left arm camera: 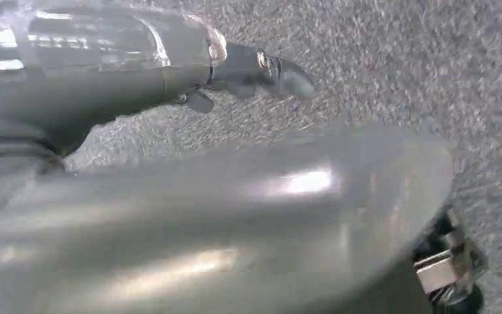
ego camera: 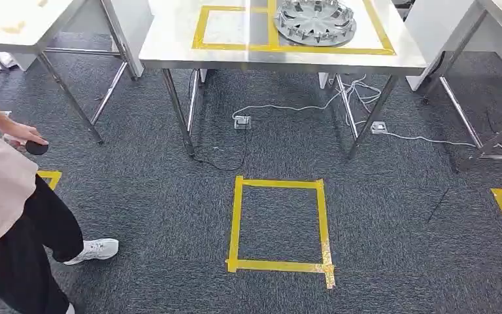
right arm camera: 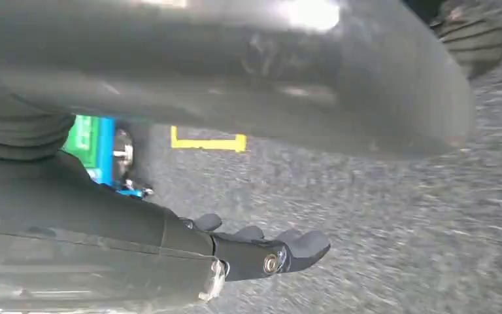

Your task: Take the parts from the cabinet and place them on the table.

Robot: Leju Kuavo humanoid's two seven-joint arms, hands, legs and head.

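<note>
Head view gives us the grey carpet floor (ego camera: 170,216) nearest, with a yellow tape square (ego camera: 279,222) marked on it and a person (ego camera: 6,216) standing at our left, a small dark object (ego camera: 36,148) in their hand; both our arms hang down, and the wrist views look at the carpet; the left hand (left arm camera: 261,72) holds nothing, though we cannot tell how its fingers lie; the right hand (right arm camera: 261,252) is open, its fingers straight out and holding nothing; further off stands the steel surface (ego camera: 170,39), where a toothed metal ring part (ego camera: 315,21) already lies inside a taped yellow frame (ego camera: 235,46); we judge it rigid, heavy and smooth, best gripped at opposite rim edges between the teeth.
</note>
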